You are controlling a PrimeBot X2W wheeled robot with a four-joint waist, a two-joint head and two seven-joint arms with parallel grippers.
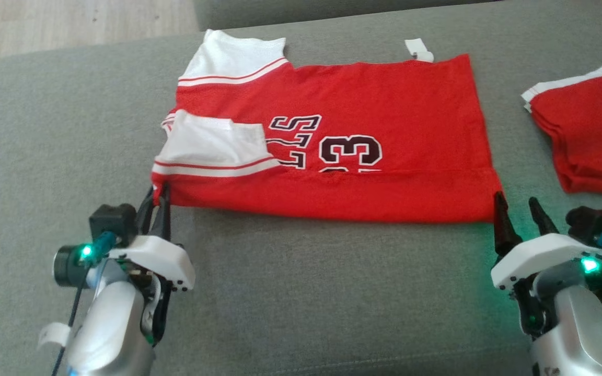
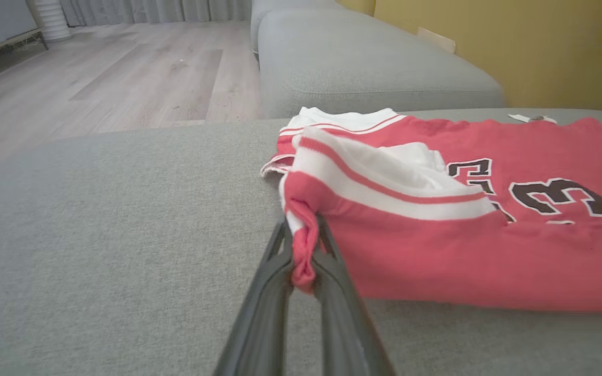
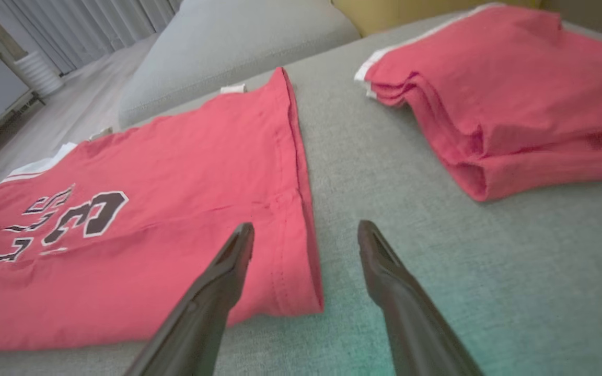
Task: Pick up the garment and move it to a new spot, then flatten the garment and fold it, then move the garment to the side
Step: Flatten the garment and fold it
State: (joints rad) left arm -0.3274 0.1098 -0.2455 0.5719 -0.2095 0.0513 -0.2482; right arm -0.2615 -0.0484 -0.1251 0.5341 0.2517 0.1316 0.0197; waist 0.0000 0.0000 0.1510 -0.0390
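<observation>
Red garment (image 1: 363, 109) corner sits pinched in the left gripper (image 1: 161, 196)

This looks like a living room in a home. The work surface is a broad grey upholstered sofa seat (image 1: 301, 292), with another grey cushioned section (image 2: 363, 68) behind it. Pale wood-plank flooring (image 2: 123, 78) runs to long grey curtains (image 2: 175, 8), and a mustard-yellow wall (image 2: 541, 52) stands behind the sofa. A red jersey (image 1: 363, 156) and folded red clothes (image 1: 588, 141) lie on the seat
</observation>
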